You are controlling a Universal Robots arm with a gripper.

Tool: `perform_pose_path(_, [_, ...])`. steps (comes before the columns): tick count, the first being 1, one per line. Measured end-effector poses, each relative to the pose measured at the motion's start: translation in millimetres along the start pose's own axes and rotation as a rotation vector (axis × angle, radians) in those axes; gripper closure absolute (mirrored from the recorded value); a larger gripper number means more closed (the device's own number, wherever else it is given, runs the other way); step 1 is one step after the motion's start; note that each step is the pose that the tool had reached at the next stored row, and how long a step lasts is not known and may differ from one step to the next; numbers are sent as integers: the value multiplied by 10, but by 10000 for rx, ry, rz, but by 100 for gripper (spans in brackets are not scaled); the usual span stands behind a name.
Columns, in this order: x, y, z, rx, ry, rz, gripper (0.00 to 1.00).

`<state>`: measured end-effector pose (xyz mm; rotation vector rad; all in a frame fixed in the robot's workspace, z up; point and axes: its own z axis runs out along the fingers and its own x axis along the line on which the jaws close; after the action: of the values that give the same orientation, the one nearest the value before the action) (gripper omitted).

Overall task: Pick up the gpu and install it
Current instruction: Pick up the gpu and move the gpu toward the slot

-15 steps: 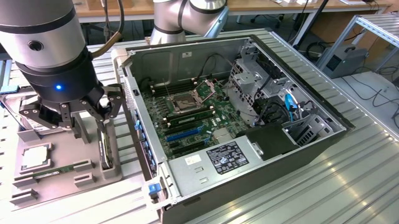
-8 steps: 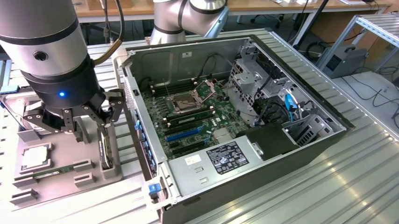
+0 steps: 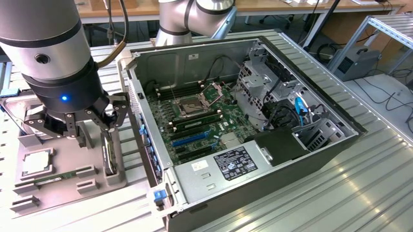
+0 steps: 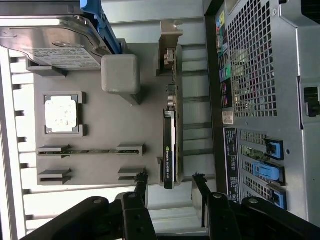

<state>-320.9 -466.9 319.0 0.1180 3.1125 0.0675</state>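
Here, gripper, jaws wide and empty, hangs over gpu standing on edge in tray beside case; an off-centre closure could push one face and tip it askew

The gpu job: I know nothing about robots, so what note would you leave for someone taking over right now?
The hand: open, holding nothing, one finger on either side of the end of the gpu.
The gpu: standing on edge in the grey tray, beside the open computer case.
Done: the hand is lined up on the card.
Left: gripping, lifting, installing it in the case.
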Motion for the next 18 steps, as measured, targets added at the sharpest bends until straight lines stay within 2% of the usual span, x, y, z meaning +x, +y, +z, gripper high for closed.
perform_pose_path(8, [-9, 15, 41, 18, -2, -1, 52])
perform_pose_path(13, [-12, 217, 90, 73, -6, -2, 52])
perform_pose_path(18, [-7, 280, 106, 106, -8, -3, 52])
